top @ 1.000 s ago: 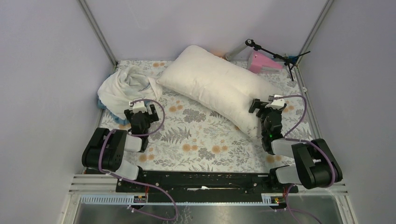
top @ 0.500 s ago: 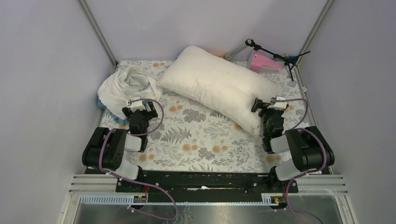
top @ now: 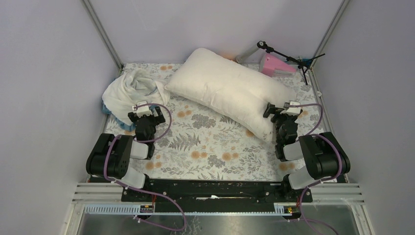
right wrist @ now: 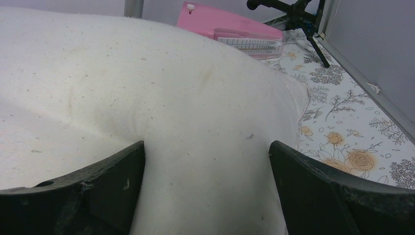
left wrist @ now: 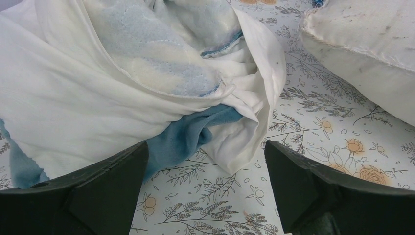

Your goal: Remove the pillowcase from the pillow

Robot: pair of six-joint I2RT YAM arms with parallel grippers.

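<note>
Cream-white pillow: plump, bare of any cover, lying slantwise on the grey-and-orange floral surface. Small dark specks and faint stains show on its fabric in the right wrist view.

Pillowcase: off the pillow, heaped in a crumpled mound just beside the pillow's left end. The white face is mostly outward, with blue folds and blue edging showing among the creases. Whether it touches the pillow cannot be told.

Left pincer: left of the pillow, on the near side of the heap, jaws spread wide and empty, clear of the fabric.

Right pincer: at the pillow's near right end, jaws spread wide, facing its side and holding nothing. Contact cannot be told.

Pink object: beyond the pillow's right end, beside a black stand.
</note>
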